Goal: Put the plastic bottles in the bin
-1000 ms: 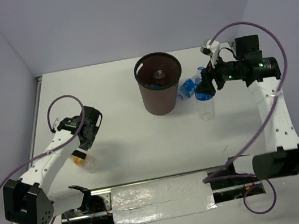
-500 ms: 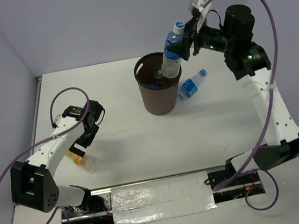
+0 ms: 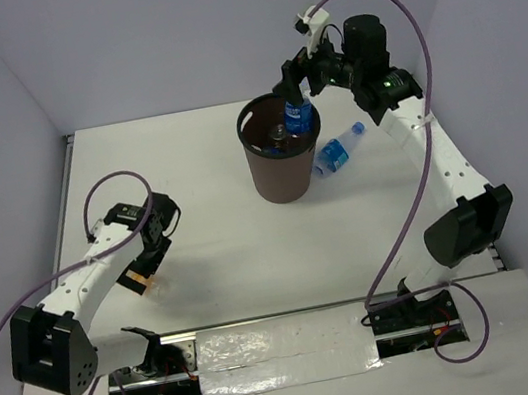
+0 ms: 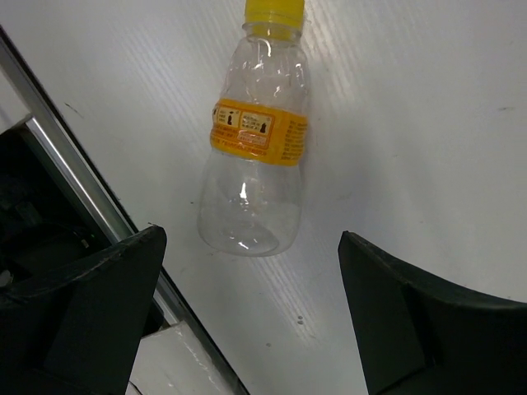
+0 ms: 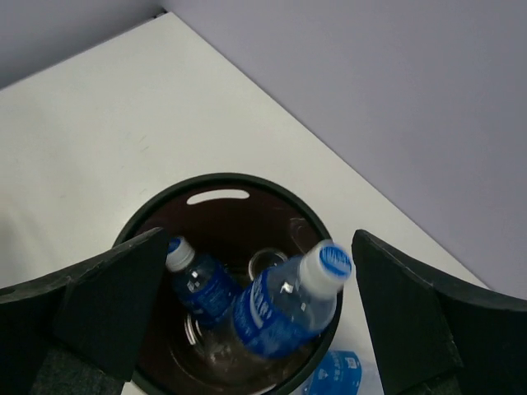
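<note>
Right gripper [image 5: 262, 276] just let go. A second back it was clamped on a blue-label bottle up in the air right of the bin [image 3: 279, 177]. Now its jaws stand wide apart above the bin and the dropped bottle [image 5: 276, 309] is inside, so one more is done. A second blue-label bottle [image 5: 198, 284] is in there too. The spare bottle [image 3: 337, 151] lies just right of the bin and the orange bottle [image 4: 257, 140] is well left of it. Dropped bottle: long axis tilted, base down, cap up by the bin's right rim. Spare bottle: flat, cap pointing away from the bin. Left gripper [image 4: 251, 247] is spread open over the orange bottle, not touching, with the bottle's axis crosswise to the jaws.
</note>
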Controlling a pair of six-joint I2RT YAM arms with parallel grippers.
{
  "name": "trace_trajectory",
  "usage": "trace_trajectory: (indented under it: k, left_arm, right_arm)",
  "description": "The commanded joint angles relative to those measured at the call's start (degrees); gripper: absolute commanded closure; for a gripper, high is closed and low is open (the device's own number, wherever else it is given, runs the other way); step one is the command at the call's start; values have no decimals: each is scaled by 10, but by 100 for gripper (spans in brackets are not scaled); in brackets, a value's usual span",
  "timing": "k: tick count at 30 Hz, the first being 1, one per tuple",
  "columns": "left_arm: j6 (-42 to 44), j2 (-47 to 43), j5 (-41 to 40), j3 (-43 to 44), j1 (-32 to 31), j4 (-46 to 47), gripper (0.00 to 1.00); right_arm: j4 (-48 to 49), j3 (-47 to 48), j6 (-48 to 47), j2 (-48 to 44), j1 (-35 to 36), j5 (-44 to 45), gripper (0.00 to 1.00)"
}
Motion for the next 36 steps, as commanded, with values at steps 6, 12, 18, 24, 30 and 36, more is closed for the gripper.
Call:
trace_trajectory:
  k: [6,12,18,24,30,36]
  left_arm:
    - [90,-54,94,-111,73,119,1]
    - [150,-47,157,-175,127,252,2]
    - [192,-15,171,-176,138,318,17]
    - [235,-53,183,-175,139,349,47]
    - [322,-162,288,-160,136,454,76]
    - [374,-189,482,-111,77,706,77]
  right_arm:
    - [-37,-53,-34,-130,-15,-84,0]
    - [-58,-138,-34,-192,-65,-140,0]
    - [-73,-182,-22,-220,-98,-174,0]
    - [-98,-222,-47,-244,-108,-178,0]
    - [-141,-282,-95,-263,-150,-194,0]
    - [-174,-318,-130,-278,-191,-225,2]
